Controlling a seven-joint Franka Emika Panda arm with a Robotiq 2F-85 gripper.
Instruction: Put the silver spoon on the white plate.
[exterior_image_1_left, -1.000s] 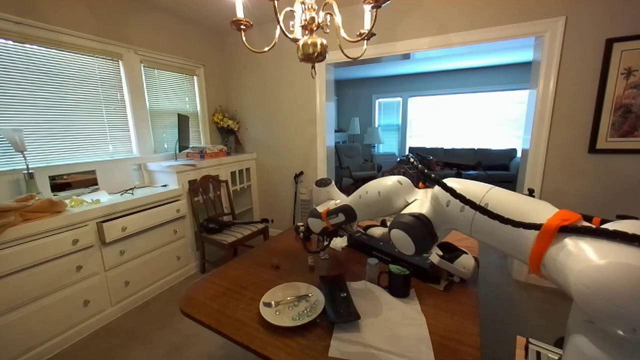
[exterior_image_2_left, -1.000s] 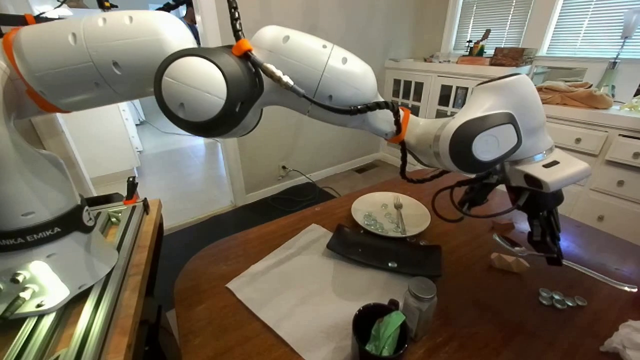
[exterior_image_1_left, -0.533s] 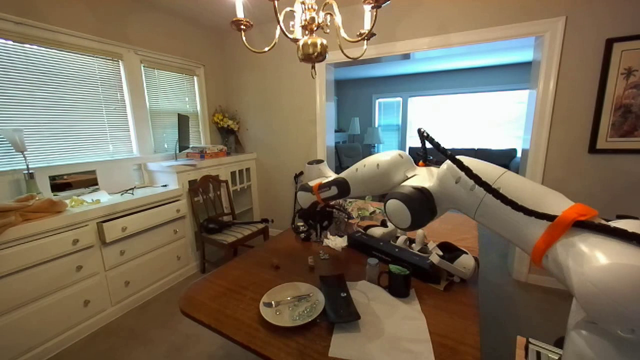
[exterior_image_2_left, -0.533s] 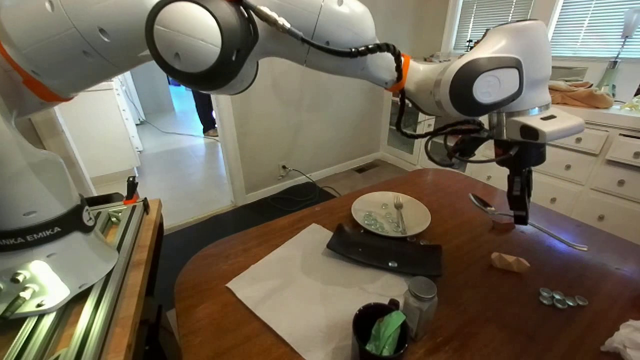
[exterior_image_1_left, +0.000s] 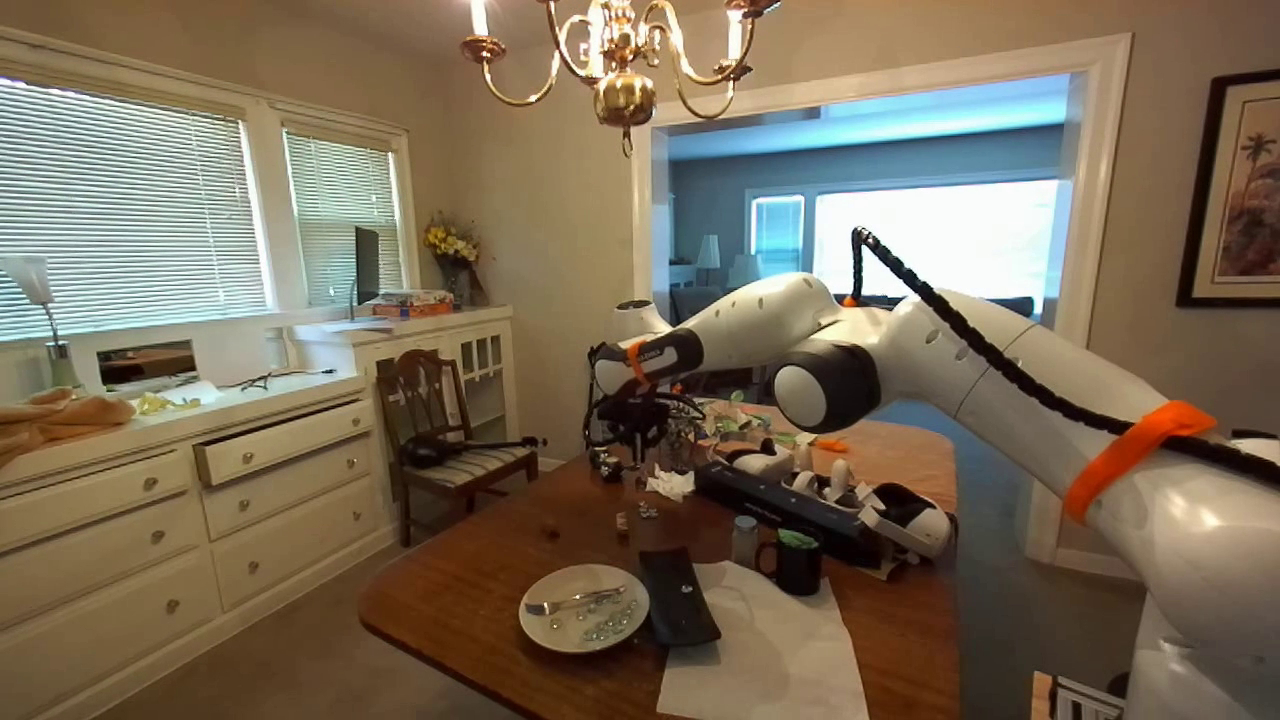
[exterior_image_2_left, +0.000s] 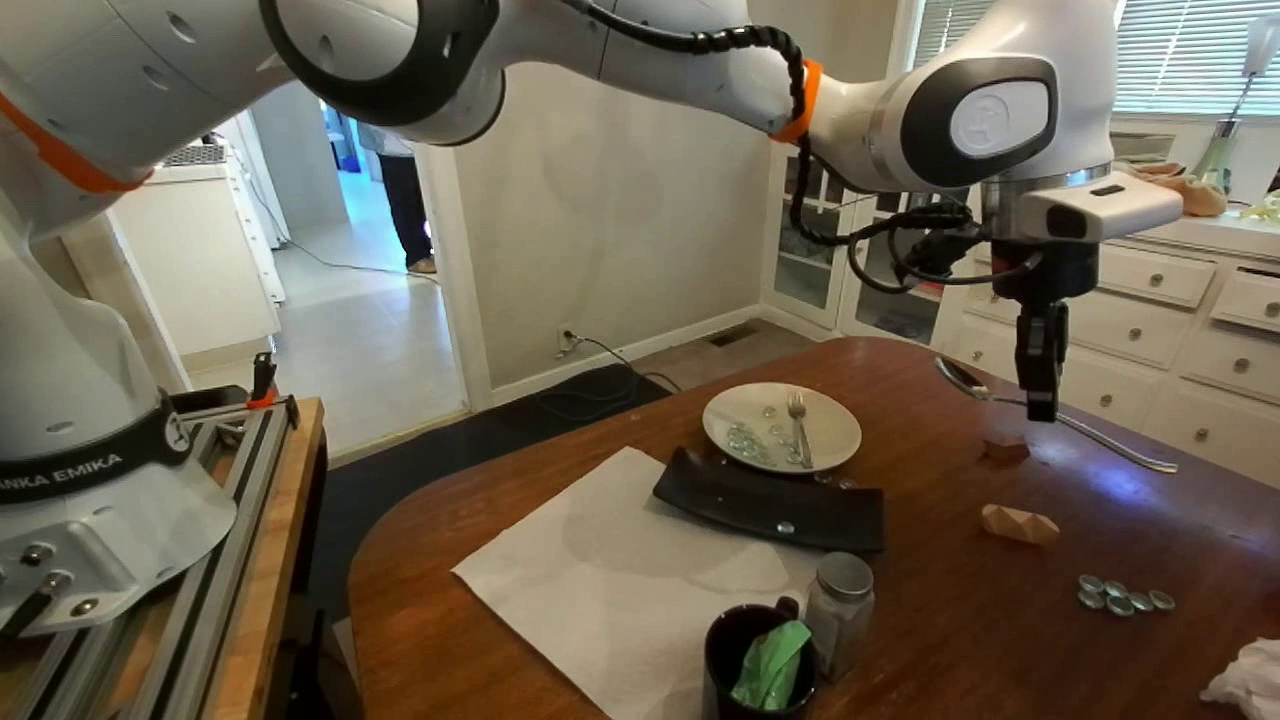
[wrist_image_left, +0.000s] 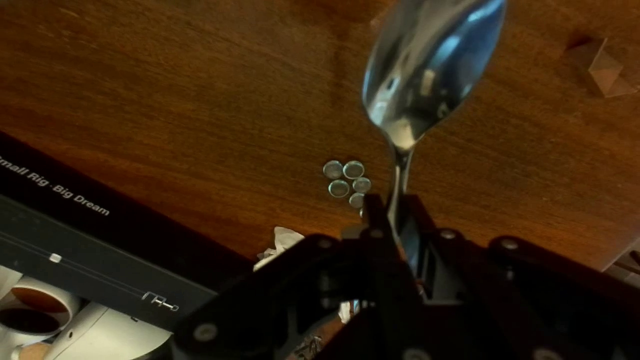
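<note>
The silver spoon (exterior_image_2_left: 1112, 437) hangs above the table's far side, bowl toward the left in an exterior view. My gripper (exterior_image_2_left: 1043, 412) points down and is shut on the spoon's handle. In the wrist view the fingertips (wrist_image_left: 393, 205) pinch the handle, and the shiny bowl of the spoon (wrist_image_left: 432, 65) sticks out ahead of them. The white plate (exterior_image_2_left: 835, 425) lies on the table, apart from the gripper. A fork (exterior_image_2_left: 800, 432) and several clear glass gems lie on it. The plate (exterior_image_1_left: 575, 577) also shows in an exterior view, where the spoon is too small to make out.
A black curved tray (exterior_image_2_left: 765, 505) lies beside the plate, partly on a white sheet (exterior_image_2_left: 590, 570). A glass jar (exterior_image_2_left: 840, 610) and dark mug (exterior_image_2_left: 725, 650) stand near. A wooden block (exterior_image_2_left: 1018, 524) and loose gems (exterior_image_2_left: 1120, 597) lie below the gripper. A black box (wrist_image_left: 85, 210) lies farther off.
My gripper has risen with the spoon in it, fast at first and then less. It has also shifted somewhat leftward in an exterior view. The plate has not moved.
</note>
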